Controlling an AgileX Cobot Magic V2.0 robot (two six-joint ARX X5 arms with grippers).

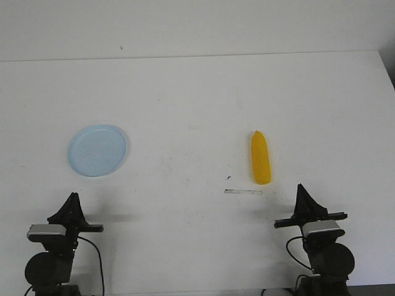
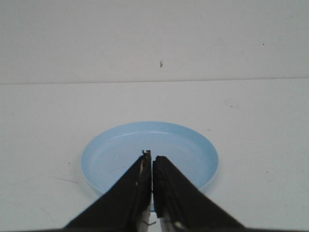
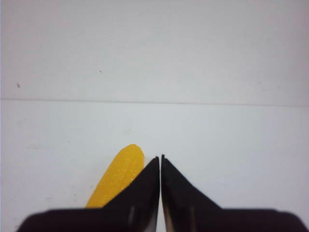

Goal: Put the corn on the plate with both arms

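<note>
The yellow corn (image 1: 260, 158) lies on the white table right of centre, tapered end pointing away from me. The pale blue plate (image 1: 97, 150) sits at the left and holds nothing. My left gripper (image 1: 73, 198) is shut and empty, just short of the plate's near rim; in the left wrist view its tips (image 2: 151, 155) overlap the plate (image 2: 116, 150). My right gripper (image 1: 301, 189) is shut and empty, near the front edge, to the right of the corn's near end. The right wrist view shows the corn (image 3: 117, 175) beside the closed tips (image 3: 160, 157).
A thin pale strip of tape (image 1: 243, 192) lies on the table just in front of the corn. The table's far edge (image 1: 197, 57) meets a plain wall. The table's right edge is at the far right (image 1: 386, 80).
</note>
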